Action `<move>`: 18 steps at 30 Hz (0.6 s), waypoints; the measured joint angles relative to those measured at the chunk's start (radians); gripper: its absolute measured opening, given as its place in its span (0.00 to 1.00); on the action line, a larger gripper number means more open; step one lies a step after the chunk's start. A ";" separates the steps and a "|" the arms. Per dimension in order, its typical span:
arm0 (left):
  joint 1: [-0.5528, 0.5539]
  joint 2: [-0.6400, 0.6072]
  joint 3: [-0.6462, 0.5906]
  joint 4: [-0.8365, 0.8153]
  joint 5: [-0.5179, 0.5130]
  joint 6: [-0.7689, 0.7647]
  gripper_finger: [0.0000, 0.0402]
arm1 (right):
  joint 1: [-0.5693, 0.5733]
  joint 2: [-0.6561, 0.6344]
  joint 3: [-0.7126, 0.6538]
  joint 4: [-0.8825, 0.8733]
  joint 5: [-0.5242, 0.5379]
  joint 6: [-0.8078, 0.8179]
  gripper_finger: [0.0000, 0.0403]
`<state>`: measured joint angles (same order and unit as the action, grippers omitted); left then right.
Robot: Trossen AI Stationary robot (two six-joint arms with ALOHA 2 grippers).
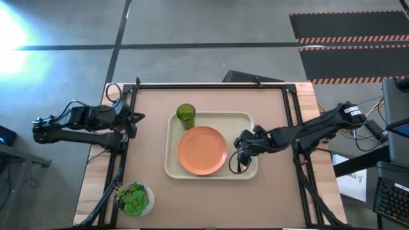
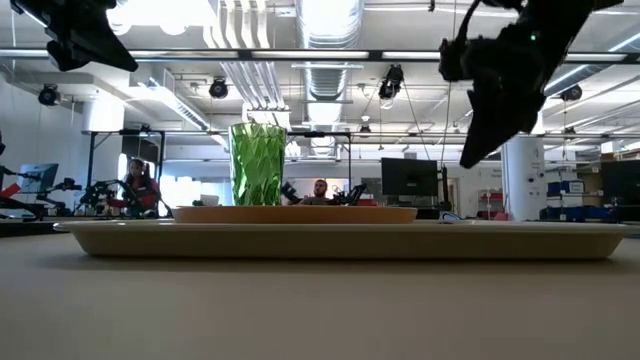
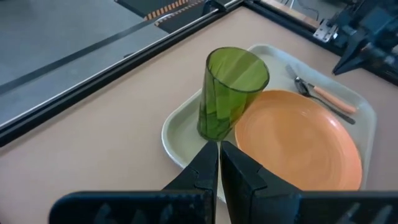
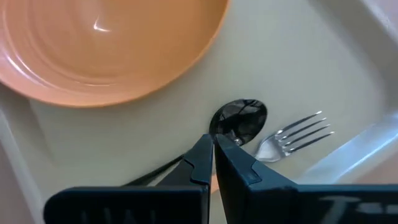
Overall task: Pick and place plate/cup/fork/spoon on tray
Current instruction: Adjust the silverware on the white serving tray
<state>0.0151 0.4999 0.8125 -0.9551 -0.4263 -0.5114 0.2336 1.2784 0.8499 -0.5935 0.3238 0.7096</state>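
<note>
The cream tray (image 1: pixel 174 167) lies mid-table. On it rest the orange plate (image 1: pixel 202 150), the green cup (image 1: pixel 186 115) upright at its far left corner, and, side by side on the strip to the plate's right, the dark spoon (image 4: pixel 239 118) and the pink-handled fork (image 4: pixel 298 134). These two also show in the left wrist view, the spoon (image 3: pixel 301 86) and the fork (image 3: pixel 333 99). My right gripper (image 4: pixel 213 144) is shut and hovers above the spoon's handle; the low view shows it (image 2: pixel 470 155) well clear of the tray. My left gripper (image 3: pixel 219 152) is shut and empty, left of the tray (image 1: pixel 137 118).
A white bowl of green leaves (image 1: pixel 134 199) stands at the table's near left corner. A black frame (image 1: pixel 211 85) runs along the table's far and side edges. Bare tabletop lies to the tray's left, right and near sides.
</note>
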 joint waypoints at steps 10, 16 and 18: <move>0.000 -0.001 -0.002 0.005 0.000 0.001 0.00 | -0.025 0.000 -0.078 0.126 -0.049 0.008 0.02; 0.000 0.001 -0.002 0.004 0.000 0.001 0.00 | -0.018 0.000 -0.103 0.161 -0.153 0.055 0.02; 0.000 0.000 -0.002 0.004 0.000 0.001 0.00 | -0.010 0.000 -0.116 0.166 -0.174 0.071 0.02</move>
<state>0.0151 0.5003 0.8106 -0.9508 -0.4267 -0.5102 0.2239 1.2785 0.7342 -0.4273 0.1500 0.7804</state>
